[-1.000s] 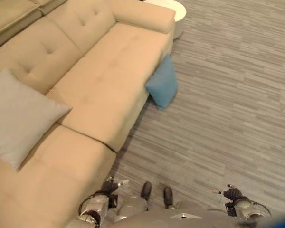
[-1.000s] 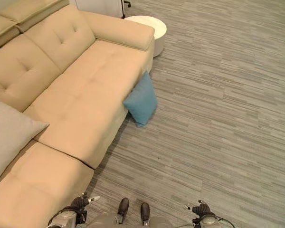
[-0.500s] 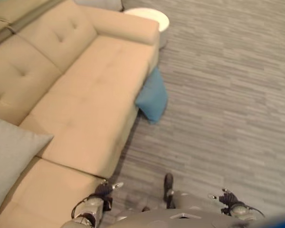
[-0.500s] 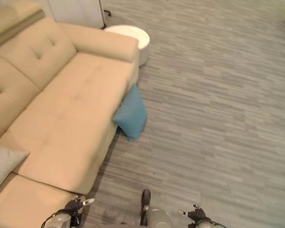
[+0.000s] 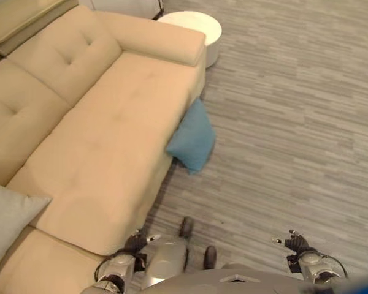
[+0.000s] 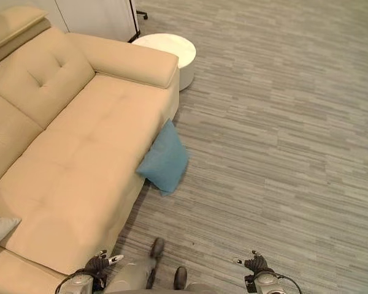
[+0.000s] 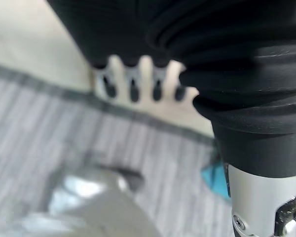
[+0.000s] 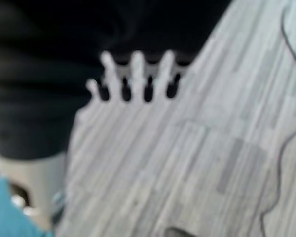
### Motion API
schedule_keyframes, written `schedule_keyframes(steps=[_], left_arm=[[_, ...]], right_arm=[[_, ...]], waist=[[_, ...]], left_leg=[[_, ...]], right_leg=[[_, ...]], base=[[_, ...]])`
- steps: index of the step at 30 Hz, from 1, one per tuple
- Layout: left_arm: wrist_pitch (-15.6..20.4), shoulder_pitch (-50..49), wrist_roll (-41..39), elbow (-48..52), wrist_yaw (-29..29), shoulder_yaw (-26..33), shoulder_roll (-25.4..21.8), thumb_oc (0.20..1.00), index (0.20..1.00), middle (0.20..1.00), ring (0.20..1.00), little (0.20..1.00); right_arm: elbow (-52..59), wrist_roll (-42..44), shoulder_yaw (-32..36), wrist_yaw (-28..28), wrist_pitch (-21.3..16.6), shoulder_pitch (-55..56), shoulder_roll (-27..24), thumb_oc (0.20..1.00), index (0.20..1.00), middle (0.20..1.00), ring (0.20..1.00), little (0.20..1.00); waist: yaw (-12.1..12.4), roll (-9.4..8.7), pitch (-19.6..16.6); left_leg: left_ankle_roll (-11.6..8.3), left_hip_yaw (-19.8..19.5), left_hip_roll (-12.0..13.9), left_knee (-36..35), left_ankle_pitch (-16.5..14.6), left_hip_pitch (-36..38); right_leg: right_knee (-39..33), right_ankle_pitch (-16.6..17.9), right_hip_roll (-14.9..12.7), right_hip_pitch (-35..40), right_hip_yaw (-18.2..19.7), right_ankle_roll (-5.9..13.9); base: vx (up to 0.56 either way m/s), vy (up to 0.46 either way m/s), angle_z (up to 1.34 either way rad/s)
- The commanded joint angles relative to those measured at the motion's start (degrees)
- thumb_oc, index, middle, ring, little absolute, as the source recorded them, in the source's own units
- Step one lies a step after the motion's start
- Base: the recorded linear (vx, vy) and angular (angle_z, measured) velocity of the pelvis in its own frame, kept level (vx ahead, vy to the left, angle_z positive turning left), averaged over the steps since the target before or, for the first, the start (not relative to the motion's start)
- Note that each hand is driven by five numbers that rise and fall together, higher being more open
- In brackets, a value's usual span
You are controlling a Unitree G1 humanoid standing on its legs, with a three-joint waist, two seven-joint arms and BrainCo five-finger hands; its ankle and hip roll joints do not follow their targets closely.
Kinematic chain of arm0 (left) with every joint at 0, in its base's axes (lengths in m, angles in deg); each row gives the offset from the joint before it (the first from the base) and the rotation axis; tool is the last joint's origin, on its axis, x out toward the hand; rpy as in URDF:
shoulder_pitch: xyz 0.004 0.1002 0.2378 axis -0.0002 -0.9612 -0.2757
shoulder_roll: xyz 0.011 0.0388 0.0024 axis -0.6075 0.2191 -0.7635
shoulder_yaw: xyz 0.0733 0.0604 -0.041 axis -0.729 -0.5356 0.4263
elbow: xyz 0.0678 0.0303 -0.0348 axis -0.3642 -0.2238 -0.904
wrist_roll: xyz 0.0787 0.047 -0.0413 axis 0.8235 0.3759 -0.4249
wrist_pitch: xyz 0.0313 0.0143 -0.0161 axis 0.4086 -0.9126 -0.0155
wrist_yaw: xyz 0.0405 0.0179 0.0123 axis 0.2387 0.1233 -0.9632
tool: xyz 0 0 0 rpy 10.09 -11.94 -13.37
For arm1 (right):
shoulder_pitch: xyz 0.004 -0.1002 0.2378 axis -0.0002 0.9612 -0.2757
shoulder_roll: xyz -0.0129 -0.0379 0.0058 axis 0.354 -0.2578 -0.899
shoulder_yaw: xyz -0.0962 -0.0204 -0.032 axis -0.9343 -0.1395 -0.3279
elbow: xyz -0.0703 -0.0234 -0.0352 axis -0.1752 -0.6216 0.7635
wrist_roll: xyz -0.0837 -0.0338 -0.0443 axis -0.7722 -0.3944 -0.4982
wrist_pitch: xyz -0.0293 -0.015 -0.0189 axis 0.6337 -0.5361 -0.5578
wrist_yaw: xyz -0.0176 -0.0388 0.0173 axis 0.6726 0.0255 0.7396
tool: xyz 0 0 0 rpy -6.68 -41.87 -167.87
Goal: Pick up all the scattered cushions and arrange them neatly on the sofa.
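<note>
In the left eye view, the whole scene is sitting shifted from a second ago as the camera swings: the grey cushion [image 5: 9, 223] is now slipping off the left edge of the beige sofa [image 5: 104, 122], while the blue cushion [image 5: 192, 139] is leaning on the floor against the sofa's front, well ahead of both hands. No writing is legible. The left hand [image 5: 137, 242] and right hand [image 5: 294, 243] are hanging low, empty.

In the right eye view, a white round table [image 6: 168, 49] is standing beyond the sofa's armrest.

In the left wrist view, the left hand's fingers [image 7: 133, 81] are extending straight and relaxed over the floor.

In the right wrist view, the right hand's fingers [image 8: 137, 74] are extending straight, holding nothing.
</note>
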Motion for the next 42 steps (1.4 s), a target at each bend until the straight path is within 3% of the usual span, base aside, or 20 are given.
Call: schedule_keyframes(steps=[1,4,5,6,9,11,13,18,21,22,23,27,30,32,33,34,36,38,40,42], left_arm=[[0.99,0.03,1.42,-1.04,0.09,0.75,-0.45,1.000,1.000,1.000,1.000,1.000],[0.96,0.00,1.40,-0.94,-0.08,1.04,-0.47,1.000,1.000,1.000,1.000,1.000],[0.91,0.50,1.01,-0.68,-0.41,1.13,-0.97,1.000,1.000,1.000,1.000,1.000],[0.92,0.85,0.50,-0.23,-0.65,1.04,-1.28,1.000,1.000,1.000,1.000,1.000],[1.03,1.42,0.33,0.34,-0.97,0.46,-1.77,1.000,1.000,1.000,1.000,1.000],[1.31,2.18,0.06,0.52,-1.00,0.55,-1.91,1.000,1.000,1.000,1.000,1.000],[1.48,2.39,0.14,0.06,-1.06,1.05,-1.82,1.000,1.000,1.000,1.000,1.000],[1.69,0.91,0.07,-1.68,-0.87,2.89,-1.30,1.000,1.000,1.000,1.000,1.000],[1.63,0.63,-0.11,-2.26,-1.23,2.76,-0.90,1.000,1.000,1.000,1.000,1.000],[1.46,0.76,-0.23,-2.61,-1.14,2.35,-0.38,1.000,1.000,1.000,1.000,1.000],[1.36,1.15,-0.63,-2.49,-1.28,2.04,-0.33,1.000,1.000,1.000,1.000,1.000],[1.24,2.47,-1.74,-1.71,-1.33,1.40,-0.42,1.000,1.000,1.000,1.000,1.000],[1.29,2.60,-1.81,-0.95,-1.14,0.93,-0.35,1.000,1.000,1.000,1.000,1.000],[1.12,2.52,-1.22,-0.56,-0.93,0.37,-0.20,1.000,1.000,1.000,1.000,1.000],[1.00,2.31,-0.62,-0.34,-0.69,0.10,-0.12,1.000,1.000,1.000,1.000,1.000],[0.53,1.90,1.06,-0.43,-0.21,0.12,-0.23,1.000,1.000,1.000,1.000,1.000],[0.44,1.70,1.52,-0.83,0.08,0.35,-0.35,1.000,1.000,1.000,1.000,1.000],[0.33,0.44,0.73,-1.57,-0.13,1.56,-0.76,1.000,1.000,1.000,1.000,1.000],[0.41,0.71,0.59,-0.99,-0.06,1.36,-1.19,1.000,1.000,1.000,1.000,1.000],[0.42,1.01,0.58,-0.93,-0.06,1.19,-1.46,1.000,1.000,1.000,1.000,1.000]], right_arm=[[1.62,0.17,-0.19,-0.15,-0.65,1.98,-1.92,1.000,1.000,1.000,1.000,1.000],[2.11,-0.43,-0.18,-0.03,-0.76,1.19,-1.56,1.000,1.000,1.000,1.000,1.000],[2.14,-0.52,-0.10,-0.13,-0.67,0.36,-1.36,1.000,1.000,1.000,1.000,1.000],[2.31,-0.21,0.09,-0.24,-0.65,-0.08,-1.31,1.000,1.000,1.000,1.000,1.000],[2.30,0.02,0.37,-0.23,-0.53,-0.03,-0.96,1.000,1.000,1.000,1.000,1.000],[2.19,-0.56,0.10,-0.30,-0.40,-0.05,-0.90,1.000,1.000,1.000,1.000,1.000],[2.40,-0.87,0.03,-0.58,-0.09,-0.44,-0.78,1.000,1.000,1.000,1.000,1.000],[2.09,-2.15,-0.62,-0.22,0.30,0.13,-0.25,1.000,1.000,1.000,1.000,1.000],[2.31,-2.16,-1.21,-0.09,0.25,0.33,-0.54,1.000,1.000,1.000,1.000,1.000],[2.26,-1.35,-1.33,-0.32,0.02,0.13,-0.96,1.000,1.000,1.000,1.000,1.000],[2.73,-0.57,-1.23,-0.56,-0.30,0.04,-1.11,1.000,1.000,1.000,1.000,1.000],[3.28,1.12,-0.73,-1.04,-0.66,0.21,-1.42,1.000,1.000,1.000,1.000,1.000],[2.98,1.30,-0.75,-0.62,-0.35,0.17,-1.77,1.000,1.000,1.000,1.000,1.000],[2.90,1.23,-0.60,-0.49,-0.37,0.32,-1.91,1.000,1.000,1.000,1.000,1.000],[3.00,0.99,-0.47,-0.63,-0.42,0.78,-1.85,1.000,1.000,1.000,1.000,1.000],[3.33,1.09,-0.19,-0.61,-0.47,1.18,-1.63,1.000,1.000,1.000,1.000,1.000],[3.29,0.86,-0.18,-0.44,-0.45,1.16,-1.46,1.000,1.000,1.000,1.000,1.000],[3.60,-0.10,-0.41,0.27,-0.41,0.71,-0.70,1.000,1.000,1.000,1.000,1.000],[3.56,-0.94,-0.38,0.07,-0.53,0.08,-0.64,1.000,1.000,1.000,1.000,1.000],[3.69,-0.77,-0.26,0.11,-0.51,-0.12,-0.60,1.000,1.000,1.000,1.000,1.000]], waist=[[1.90,-0.85,-2.18],[2.37,-0.44,-2.64],[2.68,0.07,-2.02],[2.51,0.57,-1.53],[2.00,1.64,-1.22],[1.66,1.99,-1.49],[0.97,1.73,-1.27],[1.05,0.96,-2.14],[0.84,0.92,-3.41],[0.83,1.18,-3.62],[0.80,0.94,-3.18],[0.97,-0.48,-1.78],[2.00,-0.82,-1.87],[1.67,-0.92,-2.01],[1.57,-0.64,-2.26],[1.26,0.12,-2.62],[1.34,0.38,-2.67],[2.17,0.74,-2.86],[2.16,1.29,-2.08],[1.60,1.57,-1.74]], left_leg=[[1.64,-0.18,-0.38,4.81,-1.90,5.83],[2.87,0.69,0.26,2.65,-2.78,8.50],[3.78,1.73,1.15,2.17,-3.22,9.84],[4.17,1.92,1.75,2.03,-3.41,10.50],[4.31,1.29,2.78,0.94,-4.36,13.11],[3.72,1.31,3.77,-0.70,-5.65,15.52],[2.97,1.52,4.39,-2.07,-6.97,18.07],[0.91,1.89,6.83,-2.15,-10.14,22.37],[-0.86,0.94,9.37,-0.90,-8.53,22.44],[-2.99,0.00,11.33,3.57,-4.22,20.14],[-3.65,0.13,11.57,6.19,-2.22,18.58],[-4.02,3.99,12.74,11.43,0.36,13.96],[-2.27,2.74,7.53,8.80,-4.17,11.78],[-1.31,6.62,6.05,5.91,-5.68,10.55],[-0.85,8.85,5.57,4.27,-5.19,10.06],[-0.30,14.74,4.71,1.30,-2.40,8.42],[-0.22,17.33,4.76,0.71,-1.77,8.68],[1.83,15.06,4.45,-1.37,-2.98,12.11],[3.41,13.76,4.27,-2.93,-3.40,14.74],[3.44,12.98,4.79,-2.99,-3.21,14.91]], right_leg=[[7.20,0.20,-0.34,-3.01,1.93,9.56],[13.83,-0.09,-1.42,-4.82,1.04,11.21],[22.10,3.95,-2.50,-9.09,0.32,13.61],[26.05,5.19,-2.87,-11.00,-0.55,14.14],[28.12,4.96,-5.21,-14.04,-4.00,13.15],[19.73,4.53,-8.21,-15.03,-7.57,12.13],[10.08,8.98,-10.49,-16.96,-7.60,13.61],[5.39,11.68,-11.79,-15.67,-9.96,15.04],[5.98,10.25,-9.99,-14.31,-10.03,13.81],[5.45,8.33,-8.32,-12.39,-10.79,12.39],[5.13,8.05,-8.03,-11.71,-11.00,11.96],[3.94,6.73,-7.92,-9.71,-12.61,10.93],[2.96,5.62,-6.69,-8.00,-12.14,10.88],[2.47,5.02,-6.51,-6.96,-12.85,11.07],[2.36,4.63,-6.11,-6.75,-13.45,10.96],[3.07,3.09,-4.59,-5.91,-14.45,10.61],[4.45,2.22,-4.20,-5.43,-14.99,10.46],[12.69,1.05,-5.40,-5.57,-15.03,11.59],[23.59,4.59,-8.10,-8.93,-15.39,14.19],[25.92,5.33,-7.69,-10.61,-14.61,14.30]], base=[[0.23,0.049,-0.82],[0.20,0.056,-0.42],[0.19,0.065,-0.60],[0.13,0.044,-0.66],[0.23,0.022,-0.30],[0.26,-0.132,-0.11],[0.28,-0.165,-0.03],[0.28,-0.219,-0.03],[0.20,-0.319,0.03],[0.16,-0.460,0.17],[0.12,-0.368,0.20],[0.04,-0.211,0.16],[0.13,-0.221,0.20],[0.13,-0.139,0.06],[0.21,-0.149,0.30],[0.22,-0.148,0.70],[0.30,-0.058,0.50],[0.37,0.080,-0.11],[0.16,0.102,0.12],[0.06,0.020,0.38]])
